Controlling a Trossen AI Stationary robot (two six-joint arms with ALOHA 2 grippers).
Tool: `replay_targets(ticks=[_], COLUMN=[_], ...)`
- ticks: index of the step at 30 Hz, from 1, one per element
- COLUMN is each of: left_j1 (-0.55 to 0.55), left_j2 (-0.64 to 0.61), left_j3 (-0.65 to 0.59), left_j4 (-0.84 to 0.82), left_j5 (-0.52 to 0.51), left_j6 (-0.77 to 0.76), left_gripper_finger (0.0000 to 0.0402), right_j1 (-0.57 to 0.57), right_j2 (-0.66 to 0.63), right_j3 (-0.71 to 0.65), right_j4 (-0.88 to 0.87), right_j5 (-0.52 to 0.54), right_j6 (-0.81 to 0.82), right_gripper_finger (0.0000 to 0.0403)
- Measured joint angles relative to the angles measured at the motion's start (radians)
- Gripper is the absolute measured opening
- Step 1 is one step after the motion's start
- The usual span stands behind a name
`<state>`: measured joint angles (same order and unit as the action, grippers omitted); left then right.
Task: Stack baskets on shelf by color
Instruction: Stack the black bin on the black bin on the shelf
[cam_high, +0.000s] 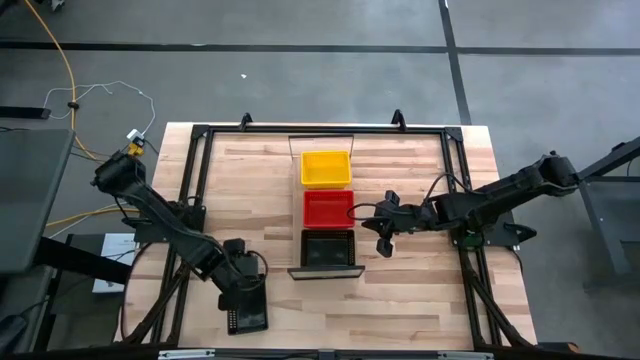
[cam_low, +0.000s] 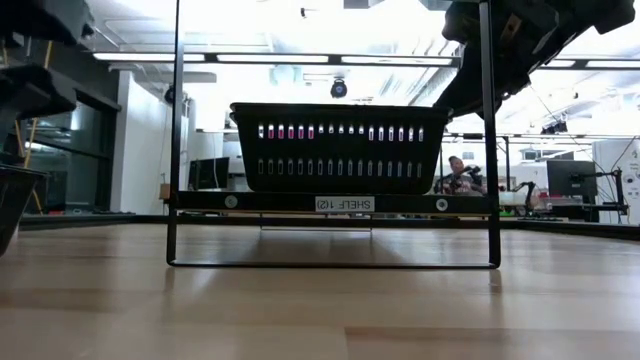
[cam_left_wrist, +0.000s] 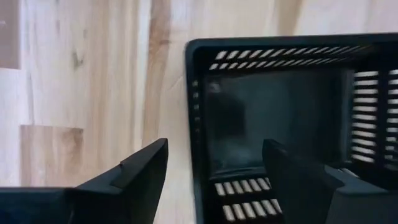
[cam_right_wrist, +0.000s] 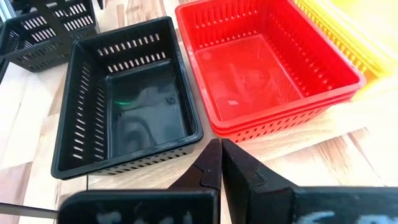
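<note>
Left gripper (cam_left_wrist: 214, 180), fingers wide, straddles wall of loose black basket (cam_high: 246, 312) at lower left. I should seat deeper, clamp squarely. Right gripper (cam_high: 384, 240) closed, empty, waits mid-right.

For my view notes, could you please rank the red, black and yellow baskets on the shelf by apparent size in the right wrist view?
1. red basket and black basket on the shelf: about alike, both near the camera, so unranked.
2. yellow basket: smallest, cut off by the frame edge.
</note>
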<state>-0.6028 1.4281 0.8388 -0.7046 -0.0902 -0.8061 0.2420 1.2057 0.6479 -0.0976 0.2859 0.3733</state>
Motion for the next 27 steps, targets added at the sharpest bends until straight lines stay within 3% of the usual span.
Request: replay_targets(ticks=[9, 12, 17, 19, 23, 27], left_j1=[0.003, 0.013, 0.048, 0.067, 0.1, 0.127], left_j2=[0.072, 0.083, 0.071, 0.043, -0.057, -0.216], left_j3=[0.0, 0.0, 0.0, 0.004, 0.081, 0.201], left_j4=[-0.018, -0.021, -0.055, -0.091, -0.347, -0.571], left_j5=[0.001, 0.006, 0.02, 0.025, -0.071, -0.282], left_j6=[0.024, 0.025, 0.061, 0.079, 0.086, 0.006], left_gripper_finger=[0.0229, 0.0175, 0.0025, 0.0015, 0.0004, 0.0002], right_j1=[0.0, 0.0, 0.0, 0.0, 0.0, 0.0], right_j2=[0.0, 0.0, 0.0, 0.0, 0.0, 0.0], right_j3=[0.0, 0.0, 0.0, 0.0, 0.0, 0.0], right_j4=[-0.011, -0.011, -0.011, -0.01, -0.011, -0.015], right_j5=[0.003, 0.01, 0.014, 0.019, 0.019, 0.02], right_j6=[-0.008, -0.011, -0.015, -0.015, -0.015, -0.015], right_gripper_finger=[0.0, 0.0, 0.0, 0.0, 0.0, 0.0])
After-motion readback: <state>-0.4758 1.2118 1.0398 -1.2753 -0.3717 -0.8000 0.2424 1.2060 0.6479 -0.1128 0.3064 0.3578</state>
